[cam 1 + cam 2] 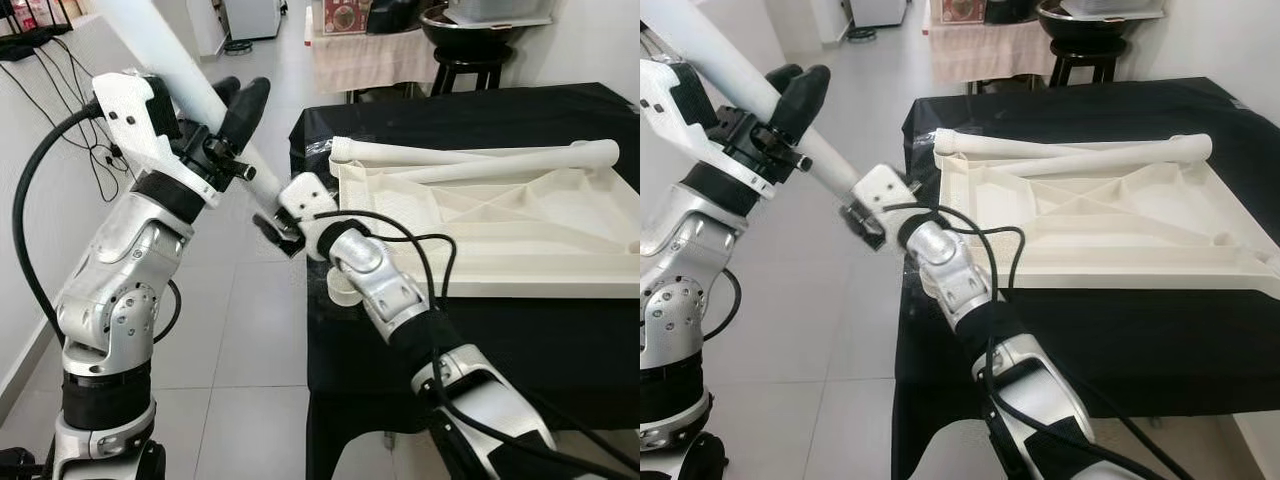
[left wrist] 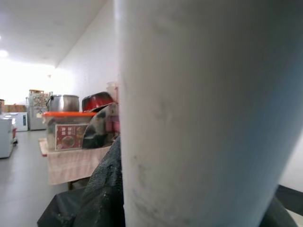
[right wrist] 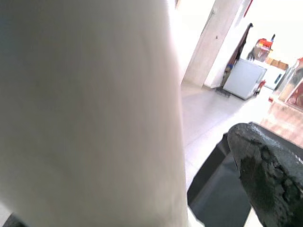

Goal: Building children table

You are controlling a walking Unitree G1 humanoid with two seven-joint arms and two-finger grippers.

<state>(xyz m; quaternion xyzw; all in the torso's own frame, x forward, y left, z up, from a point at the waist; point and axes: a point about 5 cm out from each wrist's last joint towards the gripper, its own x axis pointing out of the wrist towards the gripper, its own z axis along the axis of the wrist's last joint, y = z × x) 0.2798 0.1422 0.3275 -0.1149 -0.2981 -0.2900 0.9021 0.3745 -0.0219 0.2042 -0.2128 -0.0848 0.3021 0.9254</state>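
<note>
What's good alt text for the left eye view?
Both end effectors hold one long white table leg slanting over the tiled floor: the left end effector mid-length, the right end effector at its lower end. Beside them, an upside-down white tabletop with two more legs lies on a black-draped table.

No words, brands or numbers can be read anywhere. The one printed thing is a red label on a clear box with an orange lid, at the left of the left wrist view. It carries a round picture, with its lettering too small and blurred to make out.
</note>
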